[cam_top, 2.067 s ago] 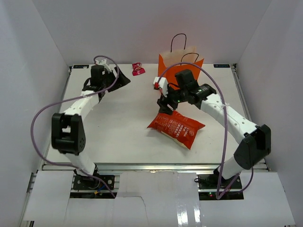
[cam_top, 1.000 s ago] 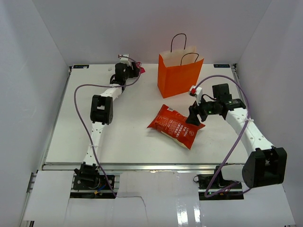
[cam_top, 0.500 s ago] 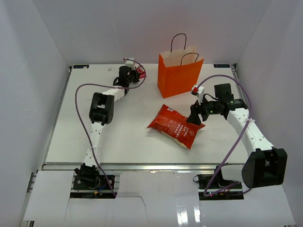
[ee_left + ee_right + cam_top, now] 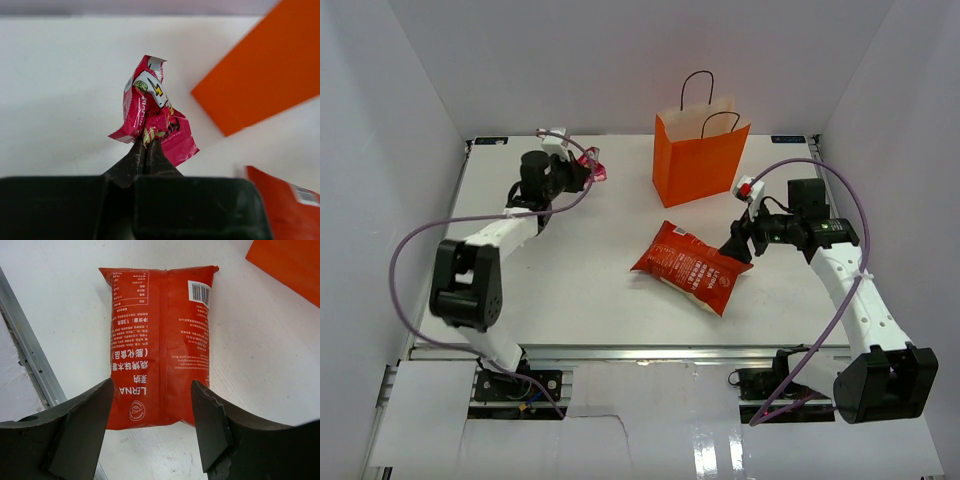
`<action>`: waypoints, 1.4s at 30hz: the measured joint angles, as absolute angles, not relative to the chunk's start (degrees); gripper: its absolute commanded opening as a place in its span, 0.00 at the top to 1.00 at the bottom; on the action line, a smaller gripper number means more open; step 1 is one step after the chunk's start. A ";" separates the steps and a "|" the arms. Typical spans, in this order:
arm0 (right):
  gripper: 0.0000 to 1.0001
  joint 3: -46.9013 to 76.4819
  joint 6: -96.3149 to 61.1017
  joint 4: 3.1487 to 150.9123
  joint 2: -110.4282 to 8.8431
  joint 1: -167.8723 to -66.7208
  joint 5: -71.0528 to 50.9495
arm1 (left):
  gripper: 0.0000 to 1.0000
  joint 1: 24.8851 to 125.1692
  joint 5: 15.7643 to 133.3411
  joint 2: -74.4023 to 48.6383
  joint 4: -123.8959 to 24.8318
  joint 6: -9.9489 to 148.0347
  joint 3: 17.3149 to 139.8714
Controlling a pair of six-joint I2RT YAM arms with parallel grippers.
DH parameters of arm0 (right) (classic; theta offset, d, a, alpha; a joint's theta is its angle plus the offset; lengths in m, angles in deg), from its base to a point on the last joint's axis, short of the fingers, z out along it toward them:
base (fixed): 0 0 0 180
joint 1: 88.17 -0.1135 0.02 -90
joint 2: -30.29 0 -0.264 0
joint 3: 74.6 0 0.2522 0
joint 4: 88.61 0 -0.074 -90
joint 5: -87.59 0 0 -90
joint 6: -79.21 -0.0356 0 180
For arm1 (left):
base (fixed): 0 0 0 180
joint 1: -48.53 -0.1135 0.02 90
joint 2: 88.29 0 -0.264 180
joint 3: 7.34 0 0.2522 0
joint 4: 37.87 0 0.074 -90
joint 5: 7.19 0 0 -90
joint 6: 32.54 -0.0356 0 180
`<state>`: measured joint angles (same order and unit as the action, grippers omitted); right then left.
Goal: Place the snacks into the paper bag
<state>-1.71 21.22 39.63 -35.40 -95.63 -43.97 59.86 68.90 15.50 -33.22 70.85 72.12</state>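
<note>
Pinches a crumpled pink foil candy wrapper [image 4: 152,117] in the tightly clenched left hand [image 4: 146,145], over the far part of the white worktop [image 4: 580,270], left of the upright orange paper bag with black loop handles [image 4: 700,165] and apart from it. Holds the right hand [image 4: 152,390] released, fingers spread wide, grasping nothing, above one end of the large red-orange crinkly chip bag [image 4: 160,330]. Shows that chip bag lying flat at mid-worktop, in front of the paper bag, not touching it.
</note>
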 measured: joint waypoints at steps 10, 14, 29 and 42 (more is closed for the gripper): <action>0.31 -1.73 20.80 39.61 -34.66 -94.30 -45.26 | 1.00 68.01 60.40 -10.40 -30.42 70.94 72.92; 0.31 -1.73 20.34 39.63 -34.44 -93.69 -46.05 | 1.00 73.15 60.84 -1.31 -30.23 70.17 83.02; 0.31 -5.05 19.60 38.60 -28.95 -90.08 -46.90 | 0.88 78.94 68.05 37.20 -37.05 68.42 124.48; 0.27 -4.90 22.42 37.66 -31.23 -90.32 -49.24 | 0.36 80.45 71.94 40.15 -45.70 70.11 140.44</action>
